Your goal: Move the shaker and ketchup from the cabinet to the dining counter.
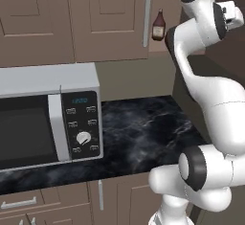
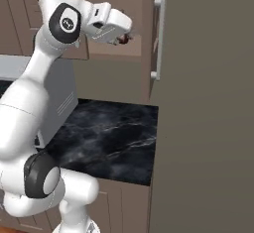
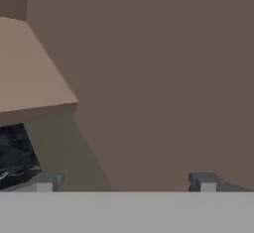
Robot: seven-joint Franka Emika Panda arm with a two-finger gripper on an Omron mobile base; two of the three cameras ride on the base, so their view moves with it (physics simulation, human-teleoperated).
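Note:
The ketchup (image 1: 159,25), a small dark reddish-brown bottle with a pale label, stands upright on the low shelf of the brown wall cabinet (image 1: 107,18). In the right base view a bit of the ketchup (image 2: 124,39) peeks out from behind my hand. My gripper (image 3: 125,181) is open, its fingertips (image 3: 47,181) far apart with nothing between them. It hangs up at shelf height, just to the right of the bottle and apart from it, facing the brown cabinet wall. The shaker and the dining counter are out of view.
A silver microwave (image 1: 48,118) sits at the left on the black marble worktop (image 1: 139,133). The open cabinet door (image 2: 208,103) with its silver bar handle (image 2: 158,38) stands close on the right of my hand. Drawer units lie under the worktop.

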